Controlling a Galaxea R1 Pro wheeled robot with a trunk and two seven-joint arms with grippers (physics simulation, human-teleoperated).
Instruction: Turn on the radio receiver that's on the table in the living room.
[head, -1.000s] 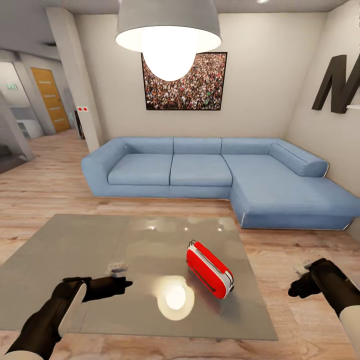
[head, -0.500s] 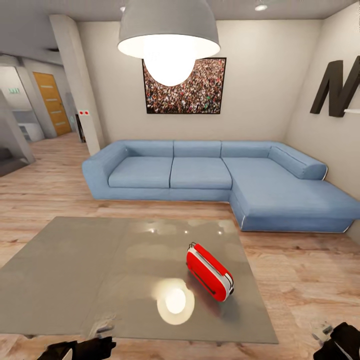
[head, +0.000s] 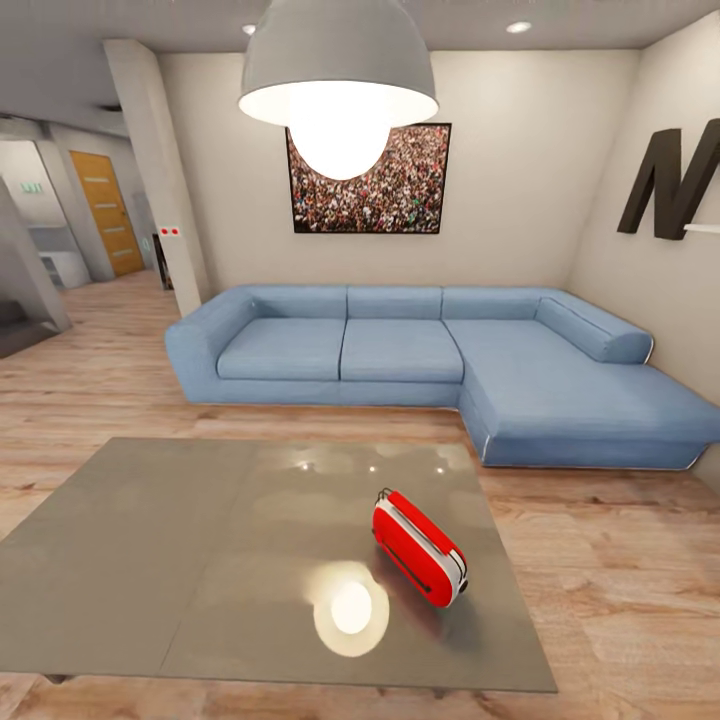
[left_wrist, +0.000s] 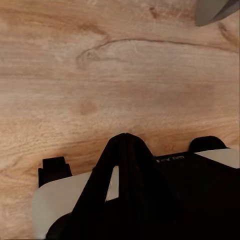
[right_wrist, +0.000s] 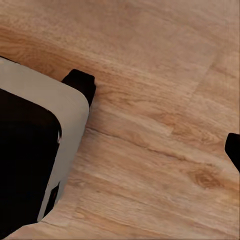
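**Radio lies on the table, arms hang low**

Head view: the red radio (head: 419, 547) lies on its side on the grey table (head: 150, 560), near the right edge, before the blue sofa (head: 400, 350). If it is on or off, I cannot tell.

Left wrist view: wooden floor (left_wrist: 120, 75) — claw state unclear.

Right wrist view: floor again; claw state also unclear. Any reach must bring a hand up to the radio.

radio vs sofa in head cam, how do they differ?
The radio is red with white trim; the sofa is light blue. The radio is small and sits on the grey table; the sofa is far larger, L-shaped, and stands on the wood floor by the wall. Both are rounded at the corners.
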